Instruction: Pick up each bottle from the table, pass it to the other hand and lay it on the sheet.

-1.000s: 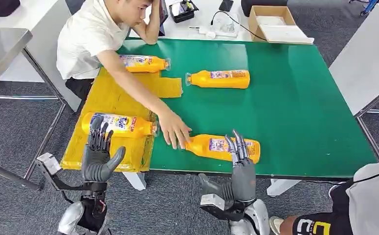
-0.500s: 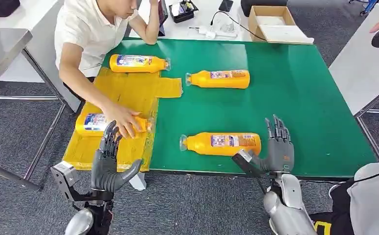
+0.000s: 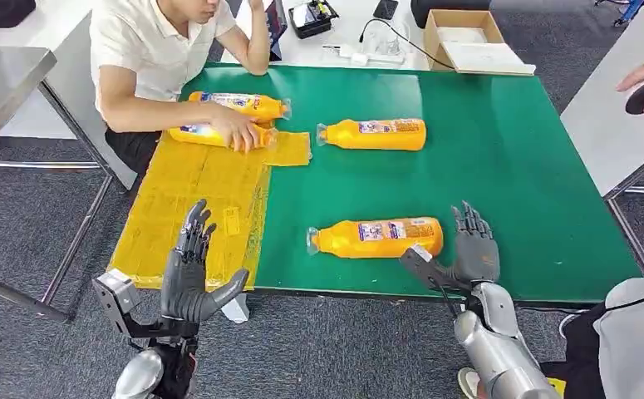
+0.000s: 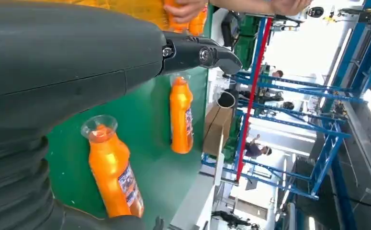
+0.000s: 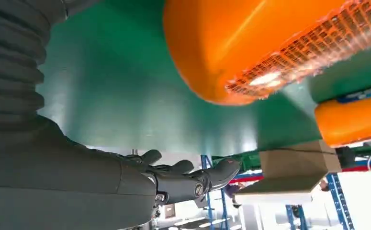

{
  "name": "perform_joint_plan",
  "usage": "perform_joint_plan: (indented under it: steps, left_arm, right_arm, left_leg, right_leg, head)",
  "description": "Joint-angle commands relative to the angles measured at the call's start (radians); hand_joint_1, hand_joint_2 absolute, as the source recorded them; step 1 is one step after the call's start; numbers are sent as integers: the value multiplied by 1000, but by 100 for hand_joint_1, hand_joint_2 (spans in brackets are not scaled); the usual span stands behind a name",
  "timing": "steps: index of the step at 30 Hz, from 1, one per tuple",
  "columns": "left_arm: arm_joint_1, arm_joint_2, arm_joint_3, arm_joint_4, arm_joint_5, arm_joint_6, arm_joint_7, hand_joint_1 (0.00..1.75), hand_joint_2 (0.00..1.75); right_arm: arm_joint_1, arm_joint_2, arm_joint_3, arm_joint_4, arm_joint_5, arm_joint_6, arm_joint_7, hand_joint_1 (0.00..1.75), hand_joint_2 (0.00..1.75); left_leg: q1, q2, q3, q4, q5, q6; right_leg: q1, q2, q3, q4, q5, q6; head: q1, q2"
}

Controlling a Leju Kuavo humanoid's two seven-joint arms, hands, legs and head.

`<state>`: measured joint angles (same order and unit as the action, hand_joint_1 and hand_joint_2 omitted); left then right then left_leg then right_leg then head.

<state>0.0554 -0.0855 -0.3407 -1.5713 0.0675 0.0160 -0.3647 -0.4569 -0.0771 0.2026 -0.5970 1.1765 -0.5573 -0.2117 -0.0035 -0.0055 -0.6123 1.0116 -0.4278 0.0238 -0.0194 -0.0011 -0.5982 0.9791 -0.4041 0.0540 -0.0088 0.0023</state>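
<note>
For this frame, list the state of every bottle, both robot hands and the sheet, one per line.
Near bottle: lying on the green table, untouched.
Far bottle: lying on the table.
Two bottles by the person's hand: at the far end of the yellow sheet, one under that hand.
Left hand: open, empty.
Right hand: open, beside the near bottle.

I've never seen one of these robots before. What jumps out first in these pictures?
Bright orange bottles lie on their sides on a green table: the nearest bottle lies just to the left of the robot's open right hand, and another bottle lies farther back. On the left, a yellow sheet covers the table's edge, where a seated person's hand rests on two more bottles. The robot's open left hand hovers at the sheet's near edge.
</note>
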Motion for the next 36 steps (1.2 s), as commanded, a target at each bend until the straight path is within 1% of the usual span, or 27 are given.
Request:
perform_joint_plan:
  steps: [1,8,10,12,16,17,19,20,21,22,23,26,27,28,31,35,36]
  left_arm:
    - [-60,14,-40,83,-3,-5,6,0,175]
    - [-63,16,-52,69,4,-19,6,0,175]
    - [-63,17,-53,67,23,-39,16,0,175]
    - [-61,18,-52,66,43,-58,28,0,175]
    - [-59,19,-51,65,44,-58,28,0,175]
    - [-58,19,-51,64,47,-61,30,0,175]
    - [-52,22,-49,59,55,-72,38,0,175]
    - [-49,22,-47,57,57,-75,40,0,175]
    - [-49,22,-46,58,59,-77,43,0,175]
    - [-49,22,-45,59,60,-77,43,0,175]
    - [-50,21,-45,62,63,-80,46,0,175]
    - [-65,13,-41,80,67,-82,50,0,175]
    - [-70,14,-42,80,62,-81,45,0,175]
    - [-72,13,-39,78,61,-80,43,0,175]
    - [-72,12,-26,74,59,-76,51,0,175]
    - [-96,6,-29,118,57,-78,58,0,175]
    - [-107,2,-33,133,57,-77,58,0,175]
  right_arm:
    - [-73,46,57,146,-22,35,-55,0,175]
    - [-99,78,132,148,13,28,-56,0,175]
    - [-110,87,149,144,17,47,-47,0,175]
    - [-121,89,173,143,31,66,-26,0,175]
    - [-123,89,175,143,31,68,-23,0,175]
    - [-124,90,176,144,29,76,-25,0,175]
    - [-133,94,197,139,37,94,-23,0,175]
    - [-135,98,199,130,29,104,-21,0,175]
    - [-137,99,201,129,30,108,-18,0,175]
    - [-140,100,203,128,30,112,-16,0,175]
    - [-141,99,206,128,31,116,-11,0,175]
    - [-169,87,230,162,45,158,55,0,175]
    - [-176,86,217,179,24,183,64,0,175]
    - [-185,84,217,202,22,219,82,0,175]
    - [-200,80,212,251,1,362,137,0,175]
    - [-208,70,201,284,-30,500,191,0,175]
    - [-203,64,192,287,-43,510,195,73,175]
  left_leg:
    - [1,2,5,-1,-2,-2]
    - [1,3,3,0,-1,-1]
    - [1,4,6,0,-3,-3]
    - [1,2,3,0,-1,-2]
    - [1,2,3,0,-1,-1]
    - [1,2,5,0,-2,-2]
    - [1,1,2,0,-1,-1]
    - [1,2,4,0,-2,-2]
    - [0,2,2,0,-1,-1]
    - [1,3,4,0,-2,-2]
    - [0,3,3,0,-1,-2]
    - [2,3,6,1,-3,-3]
    - [1,2,6,0,-2,-3]
    - [0,1,2,0,-1,-2]
    - [1,1,5,0,-2,-2]
    - [1,-1,5,-1,-1,-2]
    - [1,-1,7,-1,-1,-2]
  right_leg:
    - [1,2,5,-1,-1,-3]
    - [1,2,2,0,-1,-2]
    - [2,3,5,0,-2,-4]
    - [1,2,2,1,-1,-2]
    - [1,1,2,0,-1,-2]
    - [1,2,4,0,-2,-3]
    - [0,0,2,0,-1,-2]
    - [1,2,3,0,-1,-3]
    - [0,2,1,0,-1,-2]
    - [1,2,3,1,-2,-3]
    - [1,2,2,0,-1,-2]
    - [2,3,5,1,-2,-4]
    - [2,1,5,1,-2,-4]
    - [1,1,2,0,-1,-2]
    - [1,0,4,0,-2,-3]
    - [1,-1,6,-1,-1,-2]
    - [2,-2,7,-2,-1,-3]
  head:
    - [0,0]
    - [0,0]
    - [0,0]
    - [0,0]
    - [0,0]
    - [0,0]
    - [0,0]
    - [0,0]
    - [0,0]
    - [0,0]
    - [0,0]
    - [0,0]
    - [0,0]
    - [0,0]
    - [0,0]
    - [0,0]
    - [0,0]
